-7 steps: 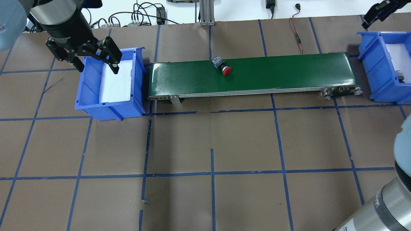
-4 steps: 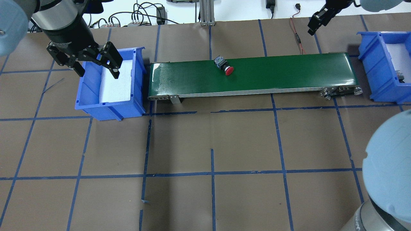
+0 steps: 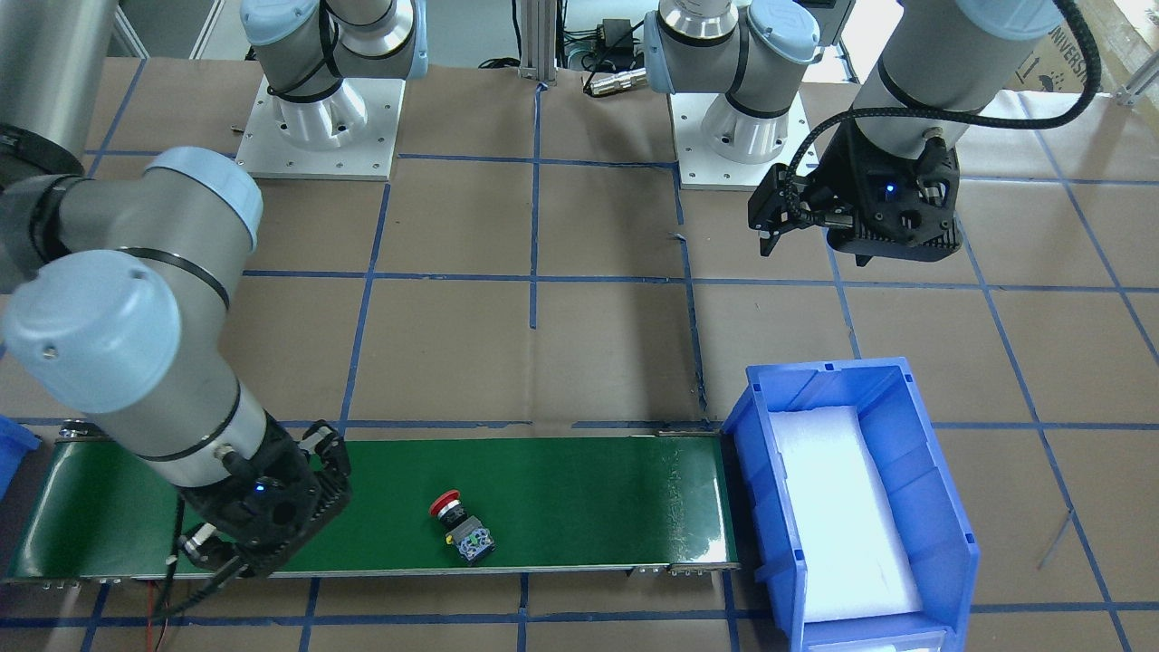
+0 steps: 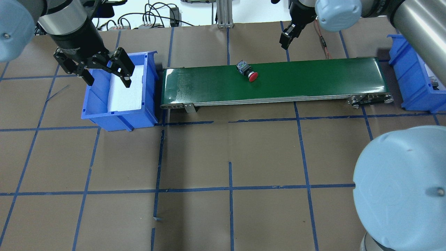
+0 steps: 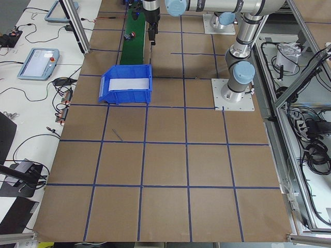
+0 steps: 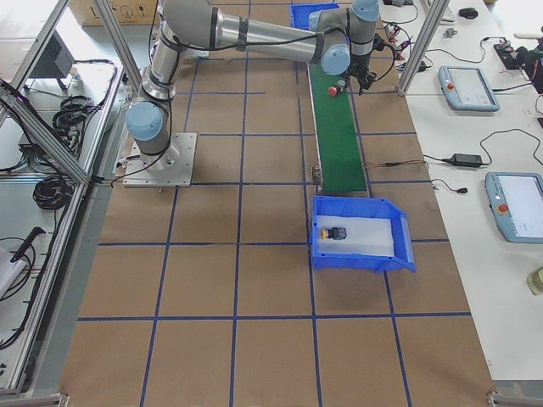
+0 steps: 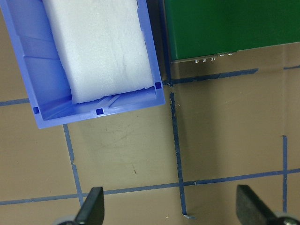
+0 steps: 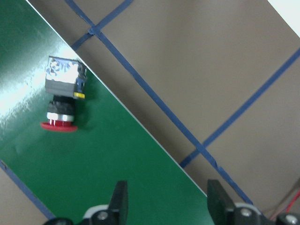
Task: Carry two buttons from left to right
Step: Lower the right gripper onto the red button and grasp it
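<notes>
A red-capped button (image 4: 248, 71) lies on its side on the green conveyor belt (image 4: 313, 80), near the far edge; it also shows in the front view as the red button (image 3: 462, 528). My right gripper (image 8: 168, 201) is open and empty, hovering past the belt's far edge, just right of the red button (image 8: 63, 101). A second button (image 6: 337, 232) with a yellow cap lies in the right blue bin (image 6: 365, 259). My left gripper (image 4: 107, 77) hangs open and empty over the table just in front of the left blue bin (image 4: 118, 118), which holds only a white foam pad (image 4: 125, 87).
The right blue bin (image 4: 411, 87) stands just off the belt's right end. A red wire (image 4: 322, 38) and cables trail along the table's back edge near a metal post (image 4: 223, 14). Brown table paper carries a blue tape grid.
My right arm has swung from above the right bin leftward along the belt's far side to near the red button. The red button has travelled a little rightward. The left gripper barely moved.
</notes>
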`<action>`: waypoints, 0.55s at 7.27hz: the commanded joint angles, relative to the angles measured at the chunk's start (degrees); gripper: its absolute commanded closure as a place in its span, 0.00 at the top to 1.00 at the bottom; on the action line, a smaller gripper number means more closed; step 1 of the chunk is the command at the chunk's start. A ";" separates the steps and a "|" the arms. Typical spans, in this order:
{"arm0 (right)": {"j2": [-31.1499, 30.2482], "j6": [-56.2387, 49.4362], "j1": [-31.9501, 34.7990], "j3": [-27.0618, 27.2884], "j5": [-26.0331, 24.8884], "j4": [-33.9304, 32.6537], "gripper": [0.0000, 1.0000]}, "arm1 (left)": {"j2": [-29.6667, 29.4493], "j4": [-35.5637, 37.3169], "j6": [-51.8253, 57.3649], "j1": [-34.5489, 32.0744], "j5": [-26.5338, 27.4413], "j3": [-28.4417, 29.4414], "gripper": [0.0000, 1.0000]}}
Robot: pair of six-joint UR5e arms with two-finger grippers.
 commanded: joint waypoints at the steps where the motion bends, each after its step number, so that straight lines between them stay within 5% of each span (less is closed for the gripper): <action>1: 5.59 0.07 4.20 -0.64 -0.29 -5.59 0.66 | -1.29 0.71 0.07 0.03 0.24 1.33 1.00; 4: 8.69 0.24 6.67 -4.92 -0.82 -5.10 0.67 | -0.94 0.54 0.07 0.03 1.13 1.43 1.00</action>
